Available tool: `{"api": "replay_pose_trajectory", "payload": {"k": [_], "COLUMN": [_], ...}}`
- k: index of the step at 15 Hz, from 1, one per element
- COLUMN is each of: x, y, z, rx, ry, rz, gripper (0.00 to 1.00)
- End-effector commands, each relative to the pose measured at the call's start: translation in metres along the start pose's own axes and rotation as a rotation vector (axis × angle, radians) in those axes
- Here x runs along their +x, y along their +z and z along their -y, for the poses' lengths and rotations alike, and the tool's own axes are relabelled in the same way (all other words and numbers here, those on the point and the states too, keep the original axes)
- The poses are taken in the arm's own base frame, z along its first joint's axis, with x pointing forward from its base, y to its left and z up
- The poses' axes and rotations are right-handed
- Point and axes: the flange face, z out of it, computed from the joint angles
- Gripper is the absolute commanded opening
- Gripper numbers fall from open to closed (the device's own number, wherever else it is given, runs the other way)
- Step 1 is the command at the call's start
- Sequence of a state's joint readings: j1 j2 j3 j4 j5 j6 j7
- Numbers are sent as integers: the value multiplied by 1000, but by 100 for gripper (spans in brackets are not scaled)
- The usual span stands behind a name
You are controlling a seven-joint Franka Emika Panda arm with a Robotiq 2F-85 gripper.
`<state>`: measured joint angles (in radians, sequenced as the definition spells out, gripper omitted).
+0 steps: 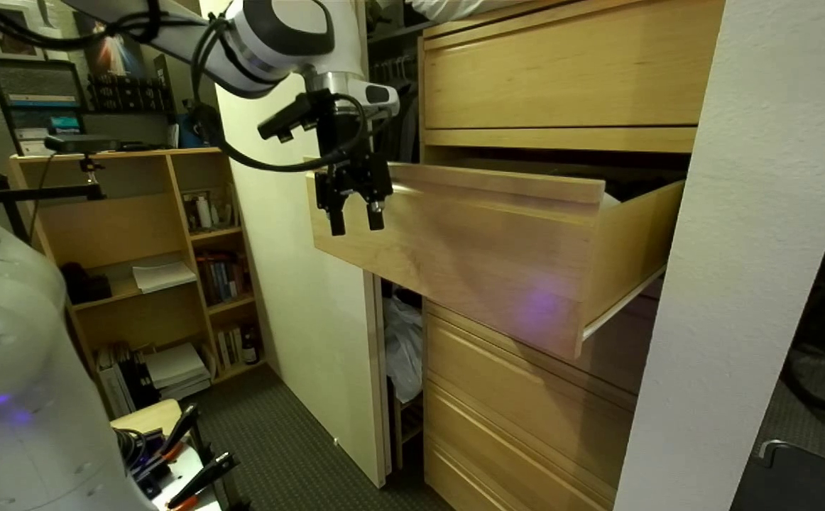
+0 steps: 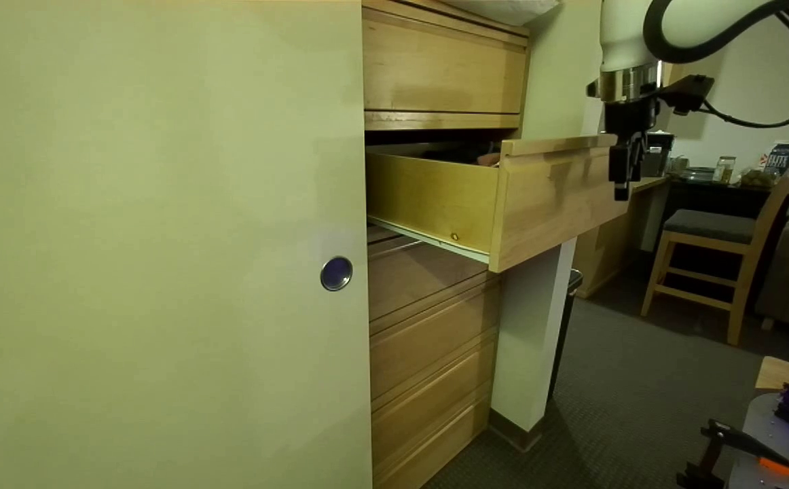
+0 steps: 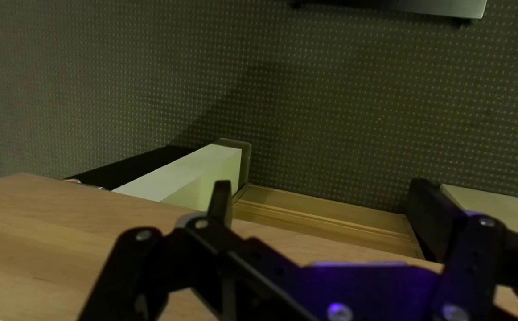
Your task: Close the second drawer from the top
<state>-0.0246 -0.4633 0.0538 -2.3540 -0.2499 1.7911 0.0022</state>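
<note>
The second drawer from the top (image 1: 469, 255) is pulled out far in both exterior views, its pale wood front (image 2: 557, 193) well ahead of the drawers above and below. Its side wall and some dark contents show. My gripper (image 1: 356, 221) points down in front of the drawer's front, near one end of it and just below its top edge; it also shows in an exterior view (image 2: 621, 193). In the wrist view the fingers (image 3: 321, 187) stand wide apart with nothing between them, and the drawer front (image 3: 54, 232) lies close behind. I cannot tell whether they touch.
The shut top drawer (image 1: 569, 78) is above; shut lower drawers (image 2: 435, 346) are below. A cream door panel (image 1: 306, 284) stands beside the drawers and a white wall post (image 1: 746, 234) on the opposite side. A bookshelf (image 1: 125, 227) and a chair (image 2: 713, 224) stand farther off.
</note>
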Motion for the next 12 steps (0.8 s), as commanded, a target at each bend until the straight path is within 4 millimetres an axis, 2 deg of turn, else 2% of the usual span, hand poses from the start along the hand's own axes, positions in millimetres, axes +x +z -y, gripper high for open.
{"api": "replay_pose_trajectory", "payload": {"k": [1,6,12], "x": [-18,-17,-4], "y": [4,2,-14], "z": [14,32,48], "rx": [-51,-112,-128], "ry": [-23,-76,-109], "rz": [-59,-147,-259], "gripper": [100,100,100]}}
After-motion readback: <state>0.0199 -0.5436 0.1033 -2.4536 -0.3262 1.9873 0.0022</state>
